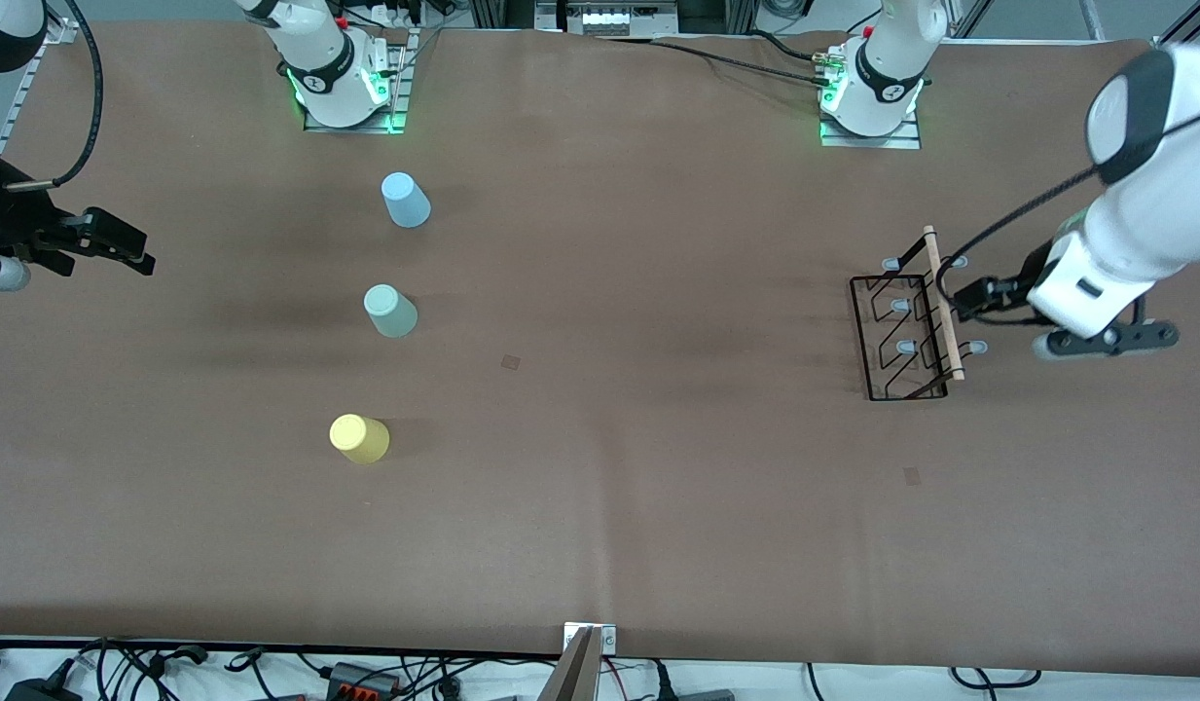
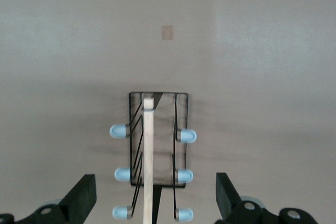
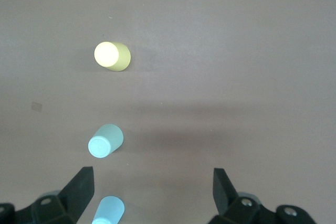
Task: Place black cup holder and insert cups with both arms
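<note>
Currently the step in hand is the first one: taking hold of the cup holder [image 1: 906, 331], which stands on the bench [image 1: 600, 526] toward the left arm's end. The left gripper [image 1: 960, 297] hovers at the wooden handle [image 2: 148, 161], jaws wide and empty; in the left wrist view the rod runs between the two fingers toward 12 o'clock. The next move calls for a descent until the fingers straddle the rod, then closure on it, then a carry toward the bench centre.

Three cups stand upside down in a row toward the right arm's end: blue cup [image 1: 405, 200] farthest from the front camera, green cup [image 1: 390, 312] between, yellow cup [image 1: 359, 438] nearest. The right gripper [image 1: 123, 248] waits above the bench, jaws wide, holding nothing.
</note>
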Robot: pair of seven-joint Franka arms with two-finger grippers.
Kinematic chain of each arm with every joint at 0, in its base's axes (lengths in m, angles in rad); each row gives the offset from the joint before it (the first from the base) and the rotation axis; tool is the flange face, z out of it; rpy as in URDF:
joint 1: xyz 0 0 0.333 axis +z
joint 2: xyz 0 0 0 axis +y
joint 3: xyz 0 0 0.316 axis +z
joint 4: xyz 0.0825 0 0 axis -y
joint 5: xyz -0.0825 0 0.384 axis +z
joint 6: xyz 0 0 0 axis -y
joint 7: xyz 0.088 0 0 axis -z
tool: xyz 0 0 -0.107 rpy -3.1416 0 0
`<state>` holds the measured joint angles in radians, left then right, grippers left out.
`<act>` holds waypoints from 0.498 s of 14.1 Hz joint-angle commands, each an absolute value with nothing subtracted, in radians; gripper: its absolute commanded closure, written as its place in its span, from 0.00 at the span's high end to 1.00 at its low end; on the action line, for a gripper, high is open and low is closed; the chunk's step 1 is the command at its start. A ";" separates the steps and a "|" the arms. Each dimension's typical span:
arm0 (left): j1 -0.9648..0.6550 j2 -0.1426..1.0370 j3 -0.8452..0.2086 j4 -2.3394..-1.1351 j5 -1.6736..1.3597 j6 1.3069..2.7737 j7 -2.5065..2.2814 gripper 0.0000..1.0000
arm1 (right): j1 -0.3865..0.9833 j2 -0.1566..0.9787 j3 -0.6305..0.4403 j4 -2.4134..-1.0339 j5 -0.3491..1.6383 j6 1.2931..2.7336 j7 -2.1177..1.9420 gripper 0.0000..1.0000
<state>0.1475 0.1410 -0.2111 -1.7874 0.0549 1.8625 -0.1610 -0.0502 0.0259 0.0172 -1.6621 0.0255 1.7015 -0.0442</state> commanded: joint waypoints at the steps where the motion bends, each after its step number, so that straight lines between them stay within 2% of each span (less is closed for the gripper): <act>1: 0.169 0.126 -0.213 -1.896 0.048 1.965 -0.106 1.00 | -0.055 0.005 0.021 -1.678 0.014 1.700 -0.052 1.00; 3: 0.169 0.124 -0.213 -1.963 0.048 2.049 -0.106 1.00 | -0.055 0.005 0.021 -1.680 0.012 1.692 -0.054 1.00; 7: 0.169 0.109 -0.213 -2.038 0.048 2.065 -0.106 1.00 | -0.057 0.005 0.021 -1.684 0.012 1.690 -0.051 1.00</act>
